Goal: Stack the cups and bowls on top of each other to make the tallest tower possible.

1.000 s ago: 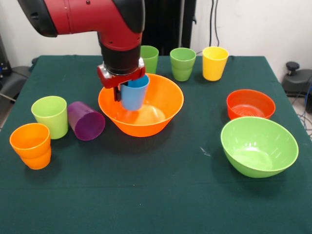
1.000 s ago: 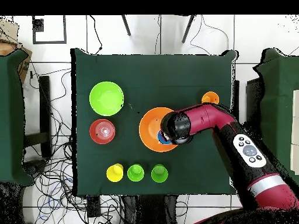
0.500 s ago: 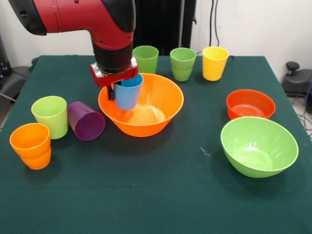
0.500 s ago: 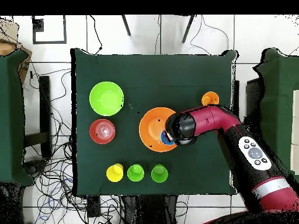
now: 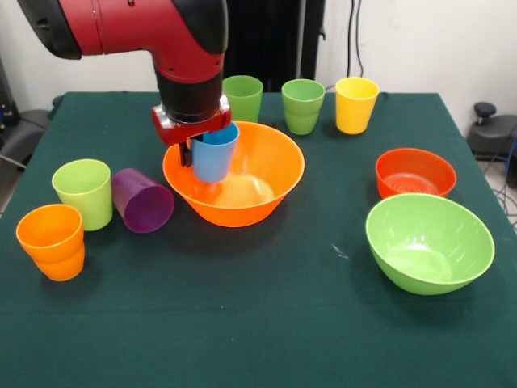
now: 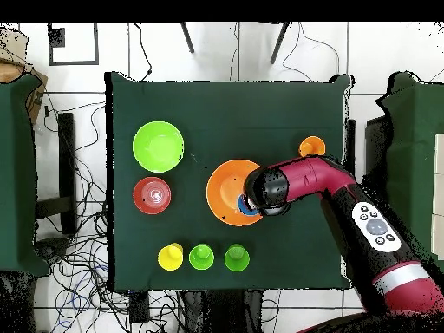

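The blue cup (image 5: 214,153) hangs upright in the pincer (image 5: 196,152), which is clamped on its rim, over the far-left part of the large orange bowl (image 5: 242,198) — whether its base touches the bowl's inside cannot be told. From overhead the arm's head covers part of the cup and the bowl's right edge. Left of the bowl a purple cup (image 5: 142,200) lies on its side, beside an upright lime cup (image 5: 83,191) and an orange cup (image 5: 51,241) that looks like two nested. Behind stand two green cups (image 5: 241,95) (image 5: 303,105) and a yellow one (image 5: 355,103); the first is partly hidden by the arm. On the tabletop's (image 5: 266,323) right sit the red-orange bowl (image 5: 415,173) and lime-green bowl (image 5: 429,242).
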### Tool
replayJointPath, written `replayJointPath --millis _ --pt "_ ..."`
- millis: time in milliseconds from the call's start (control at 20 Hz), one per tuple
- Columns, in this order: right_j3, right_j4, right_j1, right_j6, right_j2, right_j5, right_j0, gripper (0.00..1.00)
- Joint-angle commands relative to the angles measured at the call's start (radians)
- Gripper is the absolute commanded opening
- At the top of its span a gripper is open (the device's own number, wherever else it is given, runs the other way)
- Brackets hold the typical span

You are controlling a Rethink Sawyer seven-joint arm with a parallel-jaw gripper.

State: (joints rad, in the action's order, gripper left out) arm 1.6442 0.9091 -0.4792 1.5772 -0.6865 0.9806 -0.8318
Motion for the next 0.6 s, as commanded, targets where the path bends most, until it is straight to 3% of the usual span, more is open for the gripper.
replayJointPath --millis 50,600 --pt "0.010 0.098 0.000 -0.103 0.060 -0.070 0.059 0.00" --pt "-0.067 0.065 0.047 -0.101 0.079 -0.015 0.118 0.00"
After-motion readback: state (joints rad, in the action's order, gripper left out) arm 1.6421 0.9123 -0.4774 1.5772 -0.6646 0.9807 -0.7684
